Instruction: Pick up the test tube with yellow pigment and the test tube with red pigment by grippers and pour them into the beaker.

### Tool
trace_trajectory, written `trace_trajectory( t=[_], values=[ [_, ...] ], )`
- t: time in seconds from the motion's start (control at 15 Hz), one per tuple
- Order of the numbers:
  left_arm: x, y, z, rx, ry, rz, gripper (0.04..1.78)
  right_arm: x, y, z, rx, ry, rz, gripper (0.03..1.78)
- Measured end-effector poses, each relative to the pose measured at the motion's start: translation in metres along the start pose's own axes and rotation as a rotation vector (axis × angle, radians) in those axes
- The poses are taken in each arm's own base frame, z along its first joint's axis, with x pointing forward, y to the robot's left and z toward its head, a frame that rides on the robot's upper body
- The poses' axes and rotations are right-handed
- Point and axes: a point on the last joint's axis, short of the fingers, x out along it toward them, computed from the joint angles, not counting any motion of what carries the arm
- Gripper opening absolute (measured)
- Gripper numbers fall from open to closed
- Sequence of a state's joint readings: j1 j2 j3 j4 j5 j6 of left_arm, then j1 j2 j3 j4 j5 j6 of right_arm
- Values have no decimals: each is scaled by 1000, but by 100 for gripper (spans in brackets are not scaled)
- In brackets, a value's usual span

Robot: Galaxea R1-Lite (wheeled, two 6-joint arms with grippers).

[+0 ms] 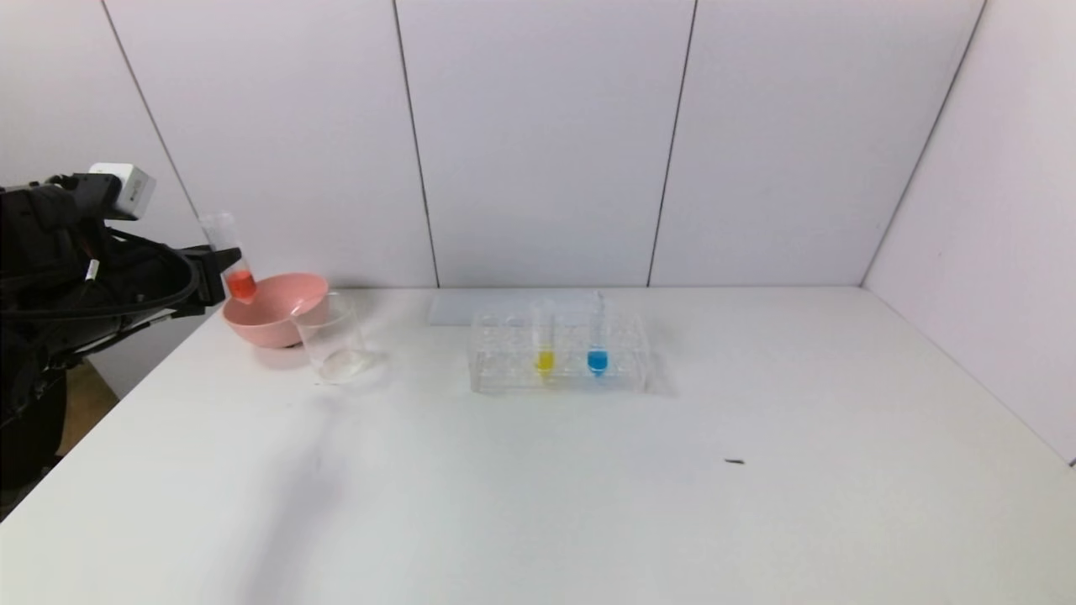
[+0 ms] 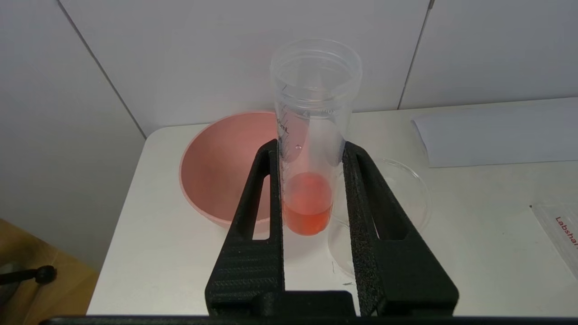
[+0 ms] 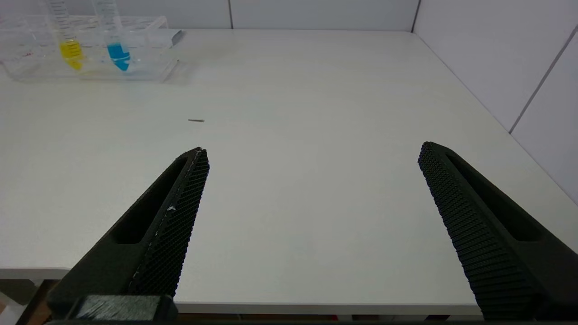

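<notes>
My left gripper (image 1: 220, 270) (image 2: 310, 151) is shut on the test tube with red pigment (image 1: 231, 260) (image 2: 309, 198), holding it nearly upright in the air at the table's far left, over the pink bowl's near side. The clear beaker (image 1: 334, 338) (image 2: 397, 203) stands on the table just right of the tube. The test tube with yellow pigment (image 1: 544, 340) (image 3: 67, 43) stands in the clear rack (image 1: 558, 353) (image 3: 144, 67). My right gripper (image 3: 311, 151) hangs open over the table's near right edge, nothing between its fingers; the head view does not show it.
A pink bowl (image 1: 290, 298) (image 2: 216, 171) sits behind the beaker near the table's left edge. A blue-liquid tube (image 1: 597, 340) (image 3: 115, 45) stands in the rack beside the yellow one. A white sheet (image 2: 496, 135) lies behind the rack. A small dark speck (image 1: 735, 461) lies on the table.
</notes>
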State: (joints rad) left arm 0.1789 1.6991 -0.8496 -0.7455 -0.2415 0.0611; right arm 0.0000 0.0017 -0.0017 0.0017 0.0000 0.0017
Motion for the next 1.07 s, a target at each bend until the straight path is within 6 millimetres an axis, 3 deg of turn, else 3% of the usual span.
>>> trace_trajectory(
  t=[1.07],
  values=[
    [9, 0, -3, 36, 9, -109, 44, 0, 0, 0, 0, 0, 0, 170]
  ],
)
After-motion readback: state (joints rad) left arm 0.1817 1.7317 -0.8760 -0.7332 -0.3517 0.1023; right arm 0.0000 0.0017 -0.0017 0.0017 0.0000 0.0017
